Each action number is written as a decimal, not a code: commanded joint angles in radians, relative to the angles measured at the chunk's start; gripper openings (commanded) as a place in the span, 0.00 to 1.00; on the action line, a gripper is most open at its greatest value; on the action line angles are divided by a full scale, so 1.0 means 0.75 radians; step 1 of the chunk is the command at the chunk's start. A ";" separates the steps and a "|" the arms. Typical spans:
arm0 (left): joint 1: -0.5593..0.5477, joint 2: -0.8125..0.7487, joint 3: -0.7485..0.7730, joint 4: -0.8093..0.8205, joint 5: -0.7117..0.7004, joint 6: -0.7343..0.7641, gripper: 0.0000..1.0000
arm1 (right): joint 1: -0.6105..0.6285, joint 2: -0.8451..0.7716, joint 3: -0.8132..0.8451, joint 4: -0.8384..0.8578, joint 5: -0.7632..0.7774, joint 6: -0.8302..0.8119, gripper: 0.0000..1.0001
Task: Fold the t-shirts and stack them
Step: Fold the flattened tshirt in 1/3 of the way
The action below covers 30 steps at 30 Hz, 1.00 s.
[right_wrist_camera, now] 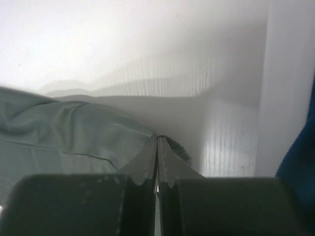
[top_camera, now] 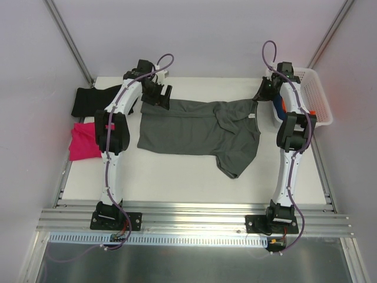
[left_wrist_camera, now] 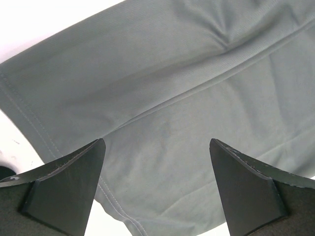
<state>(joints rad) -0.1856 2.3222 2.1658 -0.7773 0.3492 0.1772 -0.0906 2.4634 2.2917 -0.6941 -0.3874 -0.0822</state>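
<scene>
Grey jersey, thin and limp: the dark grey t-shirt lies across mid-table, hem toward your left arm, collar toward the right. Expect it to be light and shapeless; it will drag and wrinkle if you pull one corner alone. Left gripper is spread wide over the hem end, nothing between its fingers. Right gripper is pressed together with grey cloth bunched at the tips, which looks like a pinch on the far edge near the collar. Grab stitched hems or seams and lift both far corners together. Black t-shirt and magenta t-shirt sit far left.
</scene>
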 commanded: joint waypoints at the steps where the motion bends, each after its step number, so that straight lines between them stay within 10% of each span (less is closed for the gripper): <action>1: -0.020 -0.047 0.004 -0.025 -0.032 0.036 0.88 | -0.022 0.066 0.131 0.058 0.091 0.001 0.01; 9: -0.023 -0.059 -0.020 -0.037 -0.065 0.030 0.86 | -0.006 0.058 0.151 0.028 0.297 -0.072 0.05; 11: -0.023 -0.063 -0.030 -0.037 -0.087 0.003 0.86 | -0.002 0.021 0.156 0.007 0.363 -0.105 0.34; 14: -0.023 -0.088 -0.073 -0.046 -0.083 -0.007 0.86 | 0.008 -0.105 0.109 -0.011 0.404 -0.142 0.52; 30: -0.049 -0.188 -0.259 -0.154 0.199 -0.099 0.87 | 0.119 -0.280 -0.288 0.011 -0.115 0.083 0.56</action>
<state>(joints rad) -0.2108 2.2917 1.9976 -0.8375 0.4305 0.1184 -0.0254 2.2330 2.0838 -0.6945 -0.3664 -0.0715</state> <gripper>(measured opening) 0.870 0.557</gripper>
